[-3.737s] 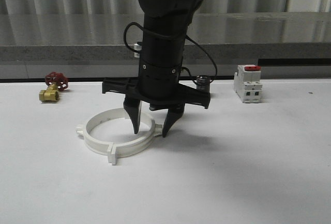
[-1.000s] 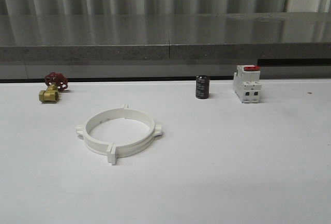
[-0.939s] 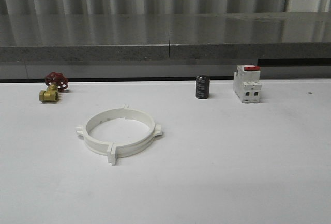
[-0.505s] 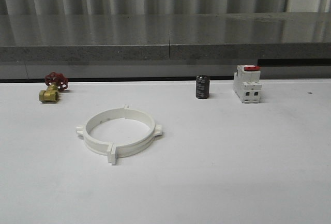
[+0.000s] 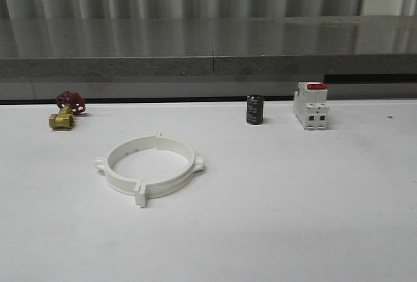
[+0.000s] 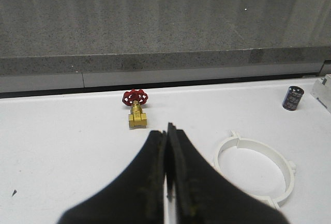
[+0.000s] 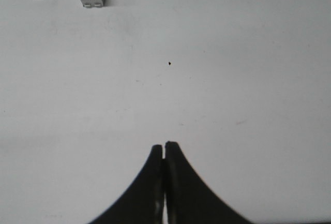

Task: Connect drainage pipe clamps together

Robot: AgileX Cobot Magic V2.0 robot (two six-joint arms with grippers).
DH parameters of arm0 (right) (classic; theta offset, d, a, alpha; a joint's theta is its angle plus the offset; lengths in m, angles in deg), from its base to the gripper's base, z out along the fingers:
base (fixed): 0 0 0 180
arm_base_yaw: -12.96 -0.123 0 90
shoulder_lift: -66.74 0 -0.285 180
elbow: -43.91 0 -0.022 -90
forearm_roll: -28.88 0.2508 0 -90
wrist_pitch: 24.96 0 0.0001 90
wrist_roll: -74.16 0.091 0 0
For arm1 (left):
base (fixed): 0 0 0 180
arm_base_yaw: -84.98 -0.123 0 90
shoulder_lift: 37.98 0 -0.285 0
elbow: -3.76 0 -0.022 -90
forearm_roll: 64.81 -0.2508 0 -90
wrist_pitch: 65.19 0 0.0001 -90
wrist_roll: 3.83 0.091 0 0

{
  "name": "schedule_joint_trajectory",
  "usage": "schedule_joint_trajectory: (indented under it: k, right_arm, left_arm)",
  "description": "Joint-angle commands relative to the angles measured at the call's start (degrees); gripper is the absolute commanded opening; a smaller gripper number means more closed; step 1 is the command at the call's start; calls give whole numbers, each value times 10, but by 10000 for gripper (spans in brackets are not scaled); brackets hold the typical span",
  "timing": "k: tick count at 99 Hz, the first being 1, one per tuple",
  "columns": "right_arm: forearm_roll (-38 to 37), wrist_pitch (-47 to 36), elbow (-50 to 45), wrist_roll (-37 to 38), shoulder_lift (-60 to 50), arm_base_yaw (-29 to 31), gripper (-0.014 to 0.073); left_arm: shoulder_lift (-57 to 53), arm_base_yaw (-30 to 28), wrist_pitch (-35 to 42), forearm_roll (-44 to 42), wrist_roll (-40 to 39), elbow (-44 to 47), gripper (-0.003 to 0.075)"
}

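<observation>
The two white drainage pipe clamps [image 5: 150,168] lie joined as one wide ring with small ears, left of the table's middle. In the left wrist view the same clamp ring [image 6: 256,169] sits off to one side of my left gripper [image 6: 166,129], which is shut with nothing between its black fingers and hangs well above the table. My right gripper [image 7: 164,145] is shut too, empty, over bare white table far from the ring.
A brass valve with a red handwheel [image 5: 66,110] sits at the back left. A small black cylinder [image 5: 255,110] and a white boxy switch with a red top [image 5: 311,105] stand at the back right. A grey ledge [image 5: 208,60] runs behind the table.
The arm that stood over the ring 3.7 s ago has left the front view. Over the last second nothing on the table has moved.
</observation>
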Motion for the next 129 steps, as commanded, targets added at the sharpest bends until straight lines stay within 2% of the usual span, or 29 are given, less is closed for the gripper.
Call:
schedule_joint_trajectory:
  k: [1,25,39,62,90,129]
  right_arm:
    - [-8,-90,-1,-7,-11,4,-68]
    - [0,-301,-127,-7,-91,4,-68]
    - [30,-368,-205,-27,-141,4,-68]
    - [76,-408,-307,-52,-231,4,-68]
    - [83,-462,-382,-52,-313,4,-68]
    - [76,-474,-382,-52,-312,5,-68]
  left_arm:
    - [1,-1,43,0,-1,-15,-21]
    - [1,-1,43,0,-1,-15,-21]
    - [1,-1,43,0,-1,-15,-21]
    - [1,-1,43,0,-1,-15,-21]
    - [1,-1,43,0,-1,-15,-21]
    - [1,-1,41,0,-1,-15,-21]
